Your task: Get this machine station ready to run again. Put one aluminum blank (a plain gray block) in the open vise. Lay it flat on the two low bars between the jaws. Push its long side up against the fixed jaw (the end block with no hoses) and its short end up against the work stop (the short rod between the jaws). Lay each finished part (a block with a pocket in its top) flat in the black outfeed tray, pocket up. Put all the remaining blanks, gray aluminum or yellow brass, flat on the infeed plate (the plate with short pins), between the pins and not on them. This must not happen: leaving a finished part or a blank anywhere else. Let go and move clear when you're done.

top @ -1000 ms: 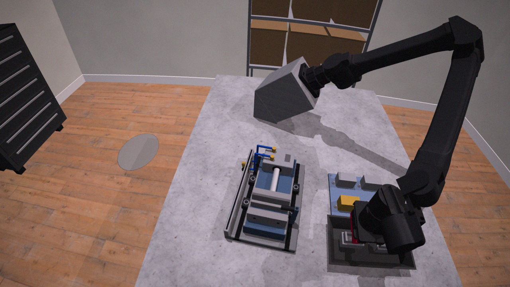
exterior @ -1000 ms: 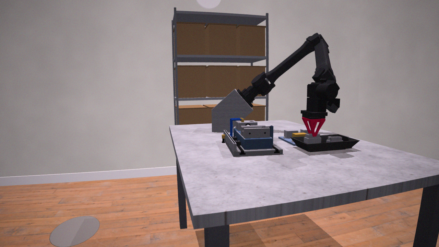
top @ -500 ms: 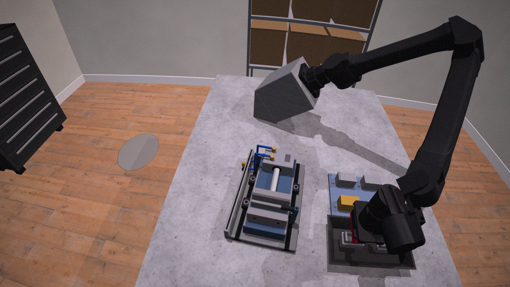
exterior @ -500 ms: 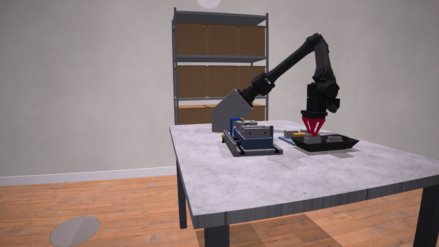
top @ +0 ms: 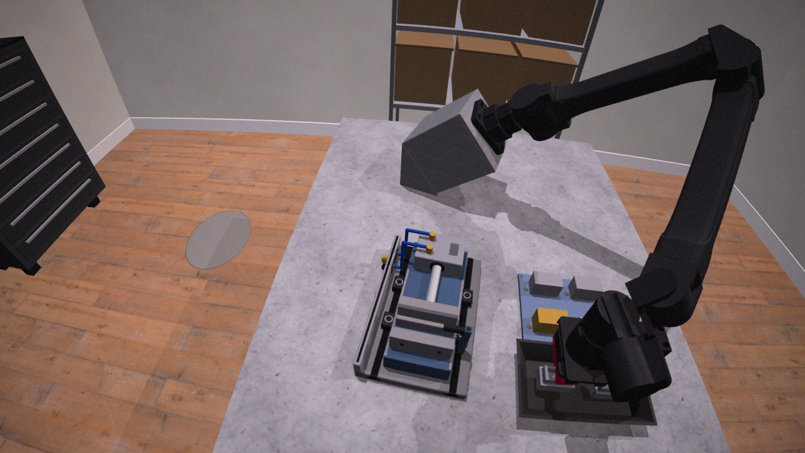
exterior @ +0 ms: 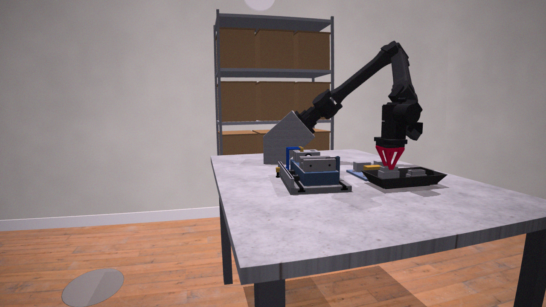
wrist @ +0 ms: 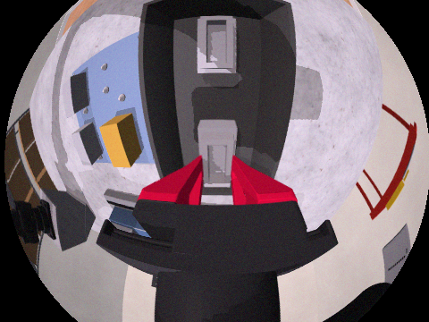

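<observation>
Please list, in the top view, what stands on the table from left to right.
Vise station, then black outfeed tray with a pocketed part in it.

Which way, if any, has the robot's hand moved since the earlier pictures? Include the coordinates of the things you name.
No, the hand point(top: 560, 382) point(exterior: 390, 168) point(wrist: 217, 161) hasn't visibly moved: it's at the same spot over the black outfeed tray point(top: 585, 420) point(exterior: 414, 183) point(wrist: 158, 89).
</observation>
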Controlling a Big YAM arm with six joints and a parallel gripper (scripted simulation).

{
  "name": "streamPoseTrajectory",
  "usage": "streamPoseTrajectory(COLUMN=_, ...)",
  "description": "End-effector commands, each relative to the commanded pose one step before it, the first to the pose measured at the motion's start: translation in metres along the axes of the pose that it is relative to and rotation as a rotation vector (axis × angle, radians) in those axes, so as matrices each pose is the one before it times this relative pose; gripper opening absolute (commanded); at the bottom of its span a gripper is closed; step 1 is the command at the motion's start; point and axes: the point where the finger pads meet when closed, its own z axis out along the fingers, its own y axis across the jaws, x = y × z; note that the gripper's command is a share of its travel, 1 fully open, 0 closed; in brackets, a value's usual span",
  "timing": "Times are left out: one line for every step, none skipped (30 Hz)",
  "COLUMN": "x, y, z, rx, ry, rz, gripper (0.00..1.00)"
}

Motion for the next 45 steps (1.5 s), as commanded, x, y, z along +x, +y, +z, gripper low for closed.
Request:
streamPoseTrajectory(x=-0.00901, y=-0.00486, z=-0.00256, rx=0.01818, ry=-0.00152, rz=-0.01981, gripper=0.0)
streamPoseTrajectory(x=-0.00031, y=0.00025, z=0.00039, rx=-0.00069, ry=-0.00013, rz=-0.00049, gripper=0.0)
streamPoseTrajectory(x=-0.00033, y=0.00026, z=0.00041, rx=-0.00073, ry=-0.00013, rz=-0.00055, gripper=0.0)
streamPoseTrajectory(x=-0.00034, y=0.00027, z=0.00042, rx=-0.00076, ry=-0.00013, rz=-0.00058, gripper=0.0)
streamPoseTrajectory(x=-0.00035, y=0.00029, z=0.00044, rx=-0.00081, ry=-0.00014, rz=-0.00059, gripper=0.0)
streamPoseTrajectory(x=-0.0003, y=0.00027, z=0.00039, rx=-0.00074, ry=-0.00011, rz=-0.00046, gripper=0.0)
streamPoseTrajectory(x=0.0, y=0.0, z=0.0, rx=0.0, ry=0.0, rz=0.0, gripper=0.0)
streamPoseTrajectory(x=0.0, y=0.0, z=0.0, rx=0.0, ry=0.0, rz=0.0, gripper=0.0)
streamPoseTrajectory(x=-0.00025, y=0.00029, z=0.00035, rx=-0.00079, ry=-0.00008, rz=-0.00034, gripper=0.0)
streamPoseTrajectory(x=-0.00021, y=0.00026, z=0.00031, rx=-0.00064, ry=-0.00007, rz=-0.0003, gripper=0.0)
streamPoseTrajectory(x=-0.00018, y=0.00022, z=0.00028, rx=-0.00049, ry=-0.00007, rz=-0.00028, gripper=0.0)
streamPoseTrajectory(x=-0.00016, y=0.0002, z=0.00026, rx=-0.00042, ry=-0.00007, rz=-0.00022, gripper=0.0)
streamPoseTrajectory(x=-0.00013, y=0.0002, z=0.00024, rx=-0.00038, ry=-0.00005, rz=-0.00014, gripper=0.0)
streamPoseTrajectory(x=-0.00011, y=0.00019, z=0.00022, rx=-0.00036, ry=-0.00004, rz=-0.00008, gripper=0.0)
streamPoseTrajectory(x=-0.0001, y=0.00019, z=0.00021, rx=-0.00033, ry=-0.00003, rz=-0.00004, gripper=0.0)
streamPoseTrajectory(x=-0.00008, y=0.00019, z=0.00019, rx=-0.00031, ry=-0.00002, rz=-0.00001, gripper=0.0)
streamPoseTrajectory(x=-0.00005, y=0.00018, z=0.00017, rx=-0.00027, ry=0.0, rz=0.00003, gripper=0.0)
streamPoseTrajectory(x=0.00011, y=0.0001, z=0.00001, rx=0.00004, ry=0.00009, rz=0.0003, gripper=0.0)
streamPoseTrajectory(x=0.00025, y=0.00004, z=-0.00011, rx=0.00029, ry=0.00017, rz=0.00051, gripper=0.0)
streamPoseTrajectory(x=0.00033, y=0.0, z=-0.00019, rx=0.00045, ry=0.00022, rz=0.00065, gripper=0.0)
streamPoseTrajectory(x=0.00035, y=0.0, z=-0.0002, rx=0.00047, ry=0.00023, rz=0.00066, gripper=0.0)
streamPoseTrajectory(x=0.00027, y=0.00003, z=-0.00013, rx=0.00032, ry=0.00019, rz=0.00052, gripper=0.0)
streamPoseTrajectory(x=0.00007, y=-0.00004, z=-0.00009, rx=0.00027, ry=0.0001, rz=0.00014, gripper=0.0)
streamPoseTrajectory(x=0.0, y=0.0, z=0.0, rx=0.0, ry=0.0, rz=0.0, gripper=0.0)
streamPoseTrajectory(x=0.0, y=0.0, z=0.0, rx=0.0, ry=0.0, rz=0.0, gripper=0.0)
streamPoseTrajectory(x=-0.00052, y=-0.00078, z=-0.00035, rx=0.0012, ry=-0.00018, rz=-0.00135, gripper=0.0)
streamPoseTrajectory(x=-0.00066, y=-0.00086, z=-0.00031, rx=0.00131, ry=-0.00026, rz=-0.00169, gripper=0.0)
streamPoseTrajectory(x=-0.00065, y=-0.00073, z=-0.00019, rx=0.00109, ry=-0.00031, rz=-0.00166, gripper=0.0)
streamPoseTrajectory(x=-0.00063, y=-0.00059, z=-0.00008, rx=0.00086, ry=-0.00031, rz=-0.00158, gripper=0.0)
streamPoseTrajectory(x=-0.0006, y=-0.00045, z=0.00001, rx=0.00058, ry=-0.00029, rz=-0.00143, gripper=0.0)
streamPoseTrajectory(x=-0.00056, y=-0.00033, z=0.00008, rx=0.00036, ry=-0.00027, rz=-0.00129, gripper=0.0)
streamPoseTrajectory(x=-0.00047, y=-0.00026, z=0.00008, rx=0.00028, ry=-0.00022, rz=-0.00106, gripper=0.0)
streamPoseTrajectory(x=-0.0004, y=-0.0002, z=0.00008, rx=0.00021, ry=-0.00018, rz=-0.00088, gripper=0.0)
streamPoseTrajectory(x=-0.00034, y=-0.00015, z=0.00008, rx=0.00016, ry=-0.00014, rz=-0.00074, gripper=0.0)
streamPoseTrajectory(x=-0.00028, y=-0.00011, z=0.00008, rx=0.00011, ry=-0.00011, rz=-0.00062, gripper=0.0)
streamPoseTrajectory(x=-0.00024, y=-0.00007, z=0.00008, rx=0.00007, ry=-0.00008, rz=-0.00052, gripper=0.0)
streamPoseTrajectory(x=-0.0002, y=-0.00004, z=0.00008, rx=0.00004, ry=-0.00008, rz=-0.00044, gripper=0.0)
streamPoseTrajectory(x=-0.00007, y=-0.00005, z=0.0, rx=0.00015, ry=0.0, rz=-0.00018, gripper=0.0)
streamPoseTrajectory(x=0.00008, y=-0.00006, z=-0.00012, rx=0.00025, ry=0.00011, rz=0.00019, gripper=0.0)
streamPoseTrajectory(x=0.0002, y=-0.00008, z=-0.00021, rx=0.00038, ry=0.00019, rz=0.00045, gripper=0.0)
streamPoseTrajectory(x=0.0, y=0.0, z=0.0, rx=0.0, ry=0.0, rz=0.0, gripper=0.0)
streamPoseTrajectory(x=0.0, y=0.0, z=0.0, rx=0.0, ry=0.0, rz=0.0, gripper=0.0)
streamPoseTrajectory(x=0.00042, y=-0.00018, z=-0.0004, rx=0.0008, ry=0.0003, rz=0.00068, gripper=0.0)
streamPoseTrajectory(x=0.00031, y=-0.00013, z=-0.0003, rx=0.00064, ry=0.00023, rz=0.00047, gripper=0.0)
streamPoseTrajectory(x=0.00022, y=-0.00009, z=-0.0002, rx=0.0005, ry=0.00015, rz=0.0003, gripper=0.0)
